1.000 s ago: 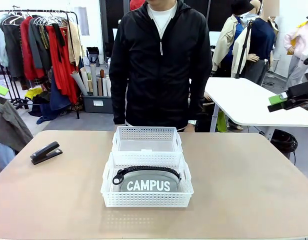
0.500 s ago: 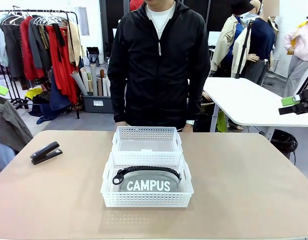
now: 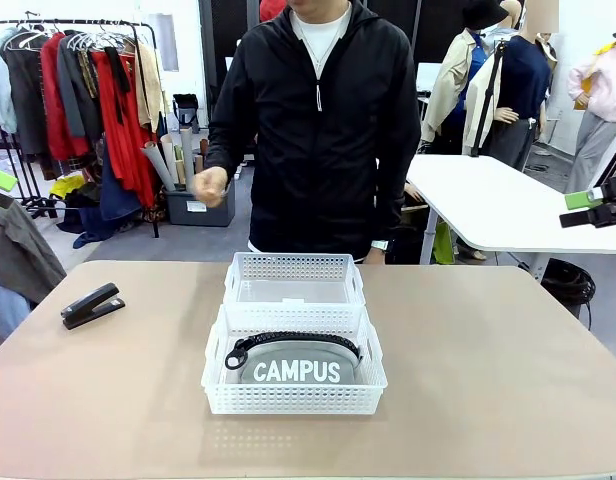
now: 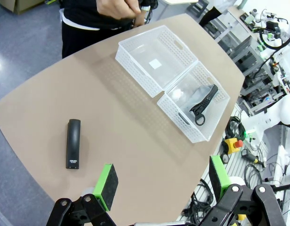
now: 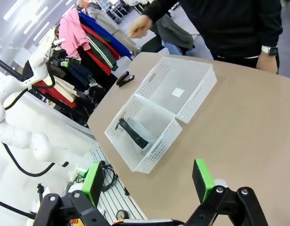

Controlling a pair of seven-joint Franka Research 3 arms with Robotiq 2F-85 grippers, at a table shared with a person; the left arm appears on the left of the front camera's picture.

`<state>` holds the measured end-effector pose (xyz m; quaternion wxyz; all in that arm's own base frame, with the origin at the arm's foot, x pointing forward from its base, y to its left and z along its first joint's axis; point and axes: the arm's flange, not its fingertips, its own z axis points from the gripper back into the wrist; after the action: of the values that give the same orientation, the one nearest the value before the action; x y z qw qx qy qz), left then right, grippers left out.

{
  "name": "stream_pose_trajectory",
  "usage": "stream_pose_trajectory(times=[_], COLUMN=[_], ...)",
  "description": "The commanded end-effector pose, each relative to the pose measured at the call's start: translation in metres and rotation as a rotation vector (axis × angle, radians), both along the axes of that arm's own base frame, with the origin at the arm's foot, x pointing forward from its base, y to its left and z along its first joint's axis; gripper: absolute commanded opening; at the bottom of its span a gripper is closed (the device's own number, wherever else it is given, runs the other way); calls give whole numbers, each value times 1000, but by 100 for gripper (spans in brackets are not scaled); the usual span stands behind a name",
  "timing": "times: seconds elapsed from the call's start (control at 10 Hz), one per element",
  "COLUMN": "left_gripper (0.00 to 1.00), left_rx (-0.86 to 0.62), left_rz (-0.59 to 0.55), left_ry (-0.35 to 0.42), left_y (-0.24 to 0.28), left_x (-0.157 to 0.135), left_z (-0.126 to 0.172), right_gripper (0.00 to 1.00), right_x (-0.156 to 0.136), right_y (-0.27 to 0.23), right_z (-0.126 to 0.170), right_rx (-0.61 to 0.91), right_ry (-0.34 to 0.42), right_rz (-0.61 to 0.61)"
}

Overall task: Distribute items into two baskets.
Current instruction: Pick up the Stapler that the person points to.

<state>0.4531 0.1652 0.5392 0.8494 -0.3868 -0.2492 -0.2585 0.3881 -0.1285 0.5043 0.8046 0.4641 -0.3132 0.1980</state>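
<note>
Tan table, baskets on it, clothes rack behind; left hand, right hand spread.

front camera facing person across table, wrist cameras high at either side, sharing baskets

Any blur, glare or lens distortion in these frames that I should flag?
Front view: even, soft light, faint shadow before the near basket; the person's raised hand looks slightly blurred. Left wrist view: wide-angle lens bends the table edge; stapler sharp. Right wrist view: same bending of the table edge.
</note>
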Motion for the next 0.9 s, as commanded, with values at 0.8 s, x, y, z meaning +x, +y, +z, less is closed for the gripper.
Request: stream_pose_trajectory(times=[0.8], left_gripper=[100], left_rx=[-1], left_rz=[0], left_ry=[-6], left_y=[-2], left_x=[-1], left_z=[2], right_gripper=[100], right_x=[0], right_y=[0], right_z=[0], right_rx=[0], right_ry=[0], right_rz=[0])
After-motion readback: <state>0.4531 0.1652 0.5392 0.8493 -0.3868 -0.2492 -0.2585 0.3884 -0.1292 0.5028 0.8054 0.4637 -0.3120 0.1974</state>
